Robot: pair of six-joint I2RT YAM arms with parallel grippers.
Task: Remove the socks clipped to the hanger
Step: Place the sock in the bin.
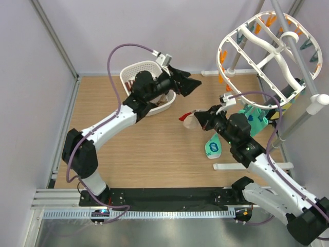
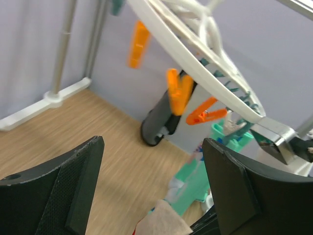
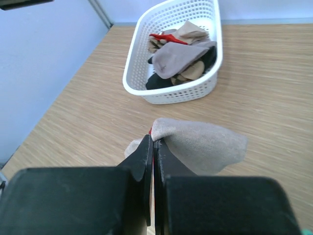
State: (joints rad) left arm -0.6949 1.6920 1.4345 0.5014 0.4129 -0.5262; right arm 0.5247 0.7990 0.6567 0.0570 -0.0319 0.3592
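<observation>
While several socks (image 3: 181, 58) already lay piled in the white basket (image 3: 171, 95) on the wooden table (image 1: 154, 149), the job looked a good way through but not done. The right gripper (image 3: 153, 142) was clamped on a beige sock (image 3: 200, 144) with a sliver of red beside it, held well above the table between basket and hanger (image 2: 193, 58). The left gripper (image 1: 191, 85) hovered beside the basket with its jaws spread wide and nothing between them, facing the hanger. There a dark cylinder stood behind the orange pegs (image 2: 177, 93), and teal socks (image 1: 252, 116) showed below the frame, though whether each was clipped could not be told. The beige sock awaited dropping.
</observation>
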